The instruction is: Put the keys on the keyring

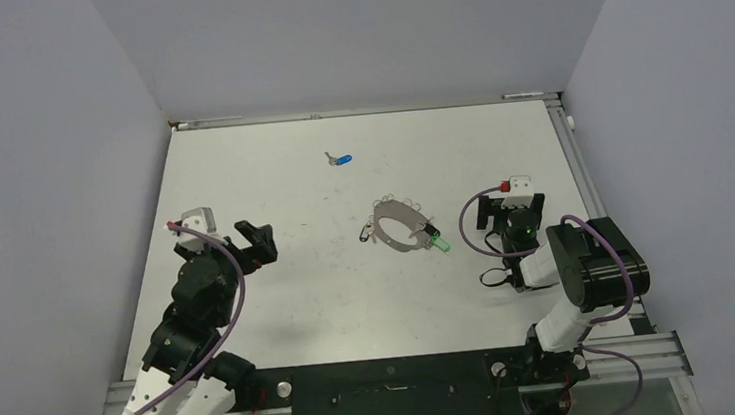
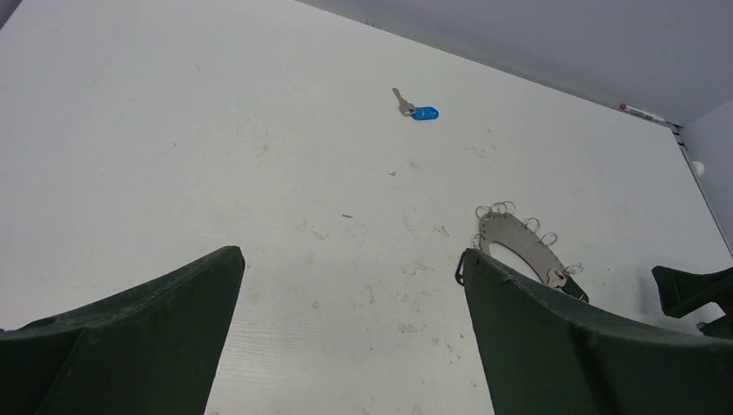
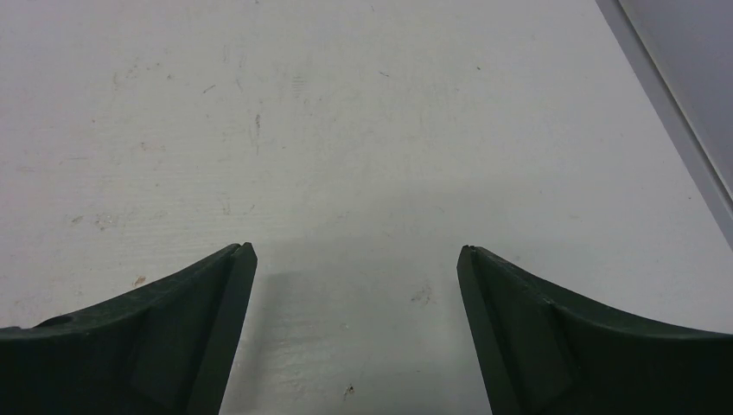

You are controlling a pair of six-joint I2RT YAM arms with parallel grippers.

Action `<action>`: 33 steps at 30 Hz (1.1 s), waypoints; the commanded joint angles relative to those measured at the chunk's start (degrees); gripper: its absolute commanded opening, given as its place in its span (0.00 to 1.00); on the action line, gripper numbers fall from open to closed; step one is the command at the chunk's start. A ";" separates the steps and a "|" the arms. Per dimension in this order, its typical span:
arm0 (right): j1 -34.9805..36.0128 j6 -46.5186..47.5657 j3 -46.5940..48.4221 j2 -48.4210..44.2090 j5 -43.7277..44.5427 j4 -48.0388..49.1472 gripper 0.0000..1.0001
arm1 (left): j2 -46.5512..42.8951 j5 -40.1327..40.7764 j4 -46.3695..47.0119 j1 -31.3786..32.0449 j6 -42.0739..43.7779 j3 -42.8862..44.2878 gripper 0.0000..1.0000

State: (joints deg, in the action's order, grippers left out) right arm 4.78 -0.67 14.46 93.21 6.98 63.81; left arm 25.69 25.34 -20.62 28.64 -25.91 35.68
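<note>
Near the middle of the worktop (image 1: pixel 270 176) lies the keyring (image 2: pixel 519 242), a thin stiff hoop, the green key (image 1: pixel 442 245) at its rim, the blue key (image 1: pixel 343 158) well apart. Light, slippery things, I'd say; best pinched by the plastic caps (image 2: pixel 425 113). Wide and empty gape the left tool (image 2: pixel 350 259) and the right tool (image 3: pixel 354 251)

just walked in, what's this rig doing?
Two arms are set up to put keys on the keyring, but nothing is in hand yet. The left arm and right arm both have jaws open and empty. The blue key lies alone farther back. The green key sits at the keyring's right edge; whether it's threaded I can't tell.
</note>
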 commanded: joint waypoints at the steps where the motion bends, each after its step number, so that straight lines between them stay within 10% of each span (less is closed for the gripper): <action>1: -0.53 -0.76 1.19 -0.59 -1.14 3.85 0.91 | 1.76 3.97 -0.48 -0.81 -2.07 1.95 0.96; 15: -0.56 -0.79 1.19 -0.53 -1.20 3.78 0.91 | 3.43 5.88 -2.83 -2.30 -1.35 2.07 0.96; 28: -0.91 -0.71 1.28 -0.77 -1.86 3.74 0.91 | -9.39 -20.03 4.27 -6.67 0.28 -0.90 0.96; 33: 2.69 1.81 10.40 -9.84 0.49 -17.77 0.91 | -10.32 -26.99 6.35 -6.44 1.99 -0.42 0.96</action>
State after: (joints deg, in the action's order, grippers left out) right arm 4.97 -0.19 16.47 91.50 6.68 58.50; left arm 15.92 7.05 -19.46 22.33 -25.04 35.68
